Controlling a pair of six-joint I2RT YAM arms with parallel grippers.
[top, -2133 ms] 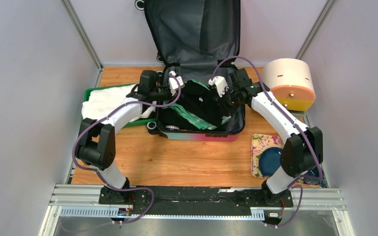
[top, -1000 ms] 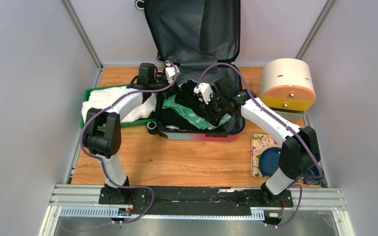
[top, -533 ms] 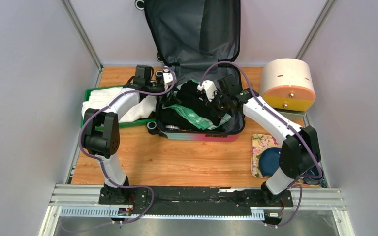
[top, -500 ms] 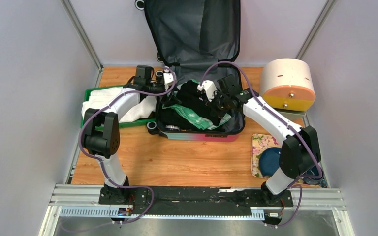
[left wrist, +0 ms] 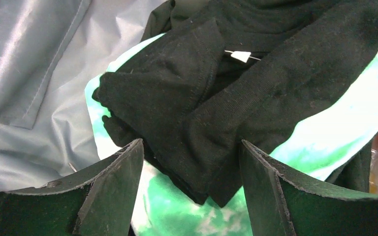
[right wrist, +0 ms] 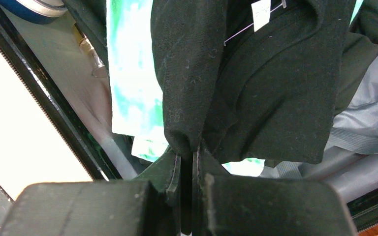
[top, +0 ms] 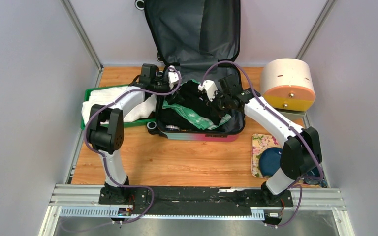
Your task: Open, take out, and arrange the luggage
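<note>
Fingers of the right gripper [right wrist: 187, 160] pinch the black knit garment [right wrist: 266, 88] at frame centre, apparently to lift it from the grey-lined pink-teal luggage [top: 197, 136], while the left gripper [left wrist: 191, 147] hovers spread above it.

Garment [left wrist: 216, 98] black; cloth [left wrist: 334, 132] green-white tie-dye; luggage [top: 192, 29] lining grey; container [top: 288, 81] cream-orange.

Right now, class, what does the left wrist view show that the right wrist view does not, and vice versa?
Left wrist only: the left fingers standing apart above the clothes, gripping nothing. Right wrist only: the right fingers shut on a fold of the black garment, plus the black rim of the luggage. Both: the black garment, the green-and-white cloth and the grey lining.
</note>
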